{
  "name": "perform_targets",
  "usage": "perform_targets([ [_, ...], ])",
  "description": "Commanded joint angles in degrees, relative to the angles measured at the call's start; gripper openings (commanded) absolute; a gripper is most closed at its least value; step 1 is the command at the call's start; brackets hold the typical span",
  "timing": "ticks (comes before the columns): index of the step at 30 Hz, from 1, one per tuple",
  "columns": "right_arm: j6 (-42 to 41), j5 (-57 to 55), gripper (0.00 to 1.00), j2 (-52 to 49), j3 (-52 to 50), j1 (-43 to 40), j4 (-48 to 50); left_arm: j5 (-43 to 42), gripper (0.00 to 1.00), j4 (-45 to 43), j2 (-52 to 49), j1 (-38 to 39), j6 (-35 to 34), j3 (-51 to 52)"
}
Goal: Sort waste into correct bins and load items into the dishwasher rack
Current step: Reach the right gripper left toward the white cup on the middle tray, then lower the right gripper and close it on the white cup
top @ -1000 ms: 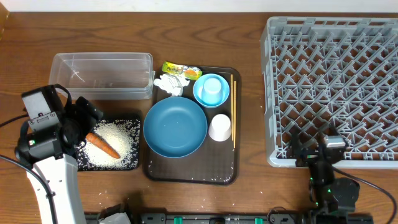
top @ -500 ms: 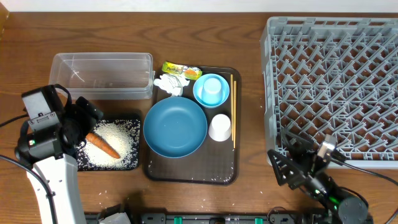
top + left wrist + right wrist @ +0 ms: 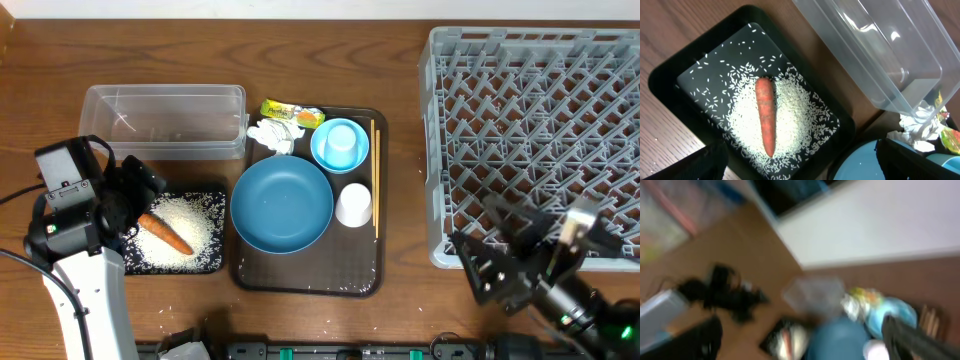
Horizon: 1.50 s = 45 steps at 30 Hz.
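Clear glossy plastic tub (image 3: 165,120); grey plastic rack (image 3: 535,145); wood-grain table (image 3: 400,300).

The right arm (image 3: 560,290) has lifted and twisted at the near edge of the dishwasher rack (image 3: 530,100).

orange carrot (image 3: 165,235) lies diagonal on heap of white rice grains (image 3: 192,213) in shallow black rectangular tray (image 3: 205,268). clear plastic rectangular tub (image 3: 165,95) just behind tray. crumpled white tissue (image 3: 272,135) and yellow-green snack wrapper (image 3: 290,113) beside tub. large dark-blue bowl (image 3: 282,205), light-blue cup (image 3: 340,146), small whitish-pink cup (image 3: 354,205) close together, thin wooden chopsticks (image 3: 375,180) along their right. large grey pegged plastic crate (image 3: 530,120) far right.
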<state>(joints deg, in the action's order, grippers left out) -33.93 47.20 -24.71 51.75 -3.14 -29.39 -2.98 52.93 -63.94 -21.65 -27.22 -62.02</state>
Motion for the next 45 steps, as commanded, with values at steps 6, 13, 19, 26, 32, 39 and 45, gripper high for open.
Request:
perform_targets([
  [6,24.6,-9.2,0.99,-20.9,21.8,2.1,-28.0,0.7,0.96,0.2,-0.2,-0.3,-0.3,-0.7],
  [13,27.3,-23.7,0.99,-32.9,25.5,14.1,-39.0,0.7,0.96,0.2,-0.2,-0.3,-0.3,-0.7],
  [19,19.2,-38.4,0.99,-41.1,25.5,31.1,-36.5,0.7,0.96,0.2,-0.2,-0.3,-0.3,-0.7],
  [26,8.0,-59.3,0.99,-53.3,25.5,42.8,-33.8,0.7,0.96,0.2,-0.2,-0.3,-0.3,-0.7],
  [32,8.2,-53.0,0.99,-60.6,25.4,44.5,-26.5,0.7,0.96,0.2,-0.2,-0.3,-0.3,-0.7],
  [39,7.1,-52.8,0.99,-68.8,25.4,44.5,-22.2,0.7,0.96,0.2,-0.2,-0.3,-0.3,-0.7],
  [45,3.5,-52.7,0.99,-73.5,25.4,44.5,-19.8,0.7,0.96,0.2,-0.2,-0.3,-0.3,-0.7],
])
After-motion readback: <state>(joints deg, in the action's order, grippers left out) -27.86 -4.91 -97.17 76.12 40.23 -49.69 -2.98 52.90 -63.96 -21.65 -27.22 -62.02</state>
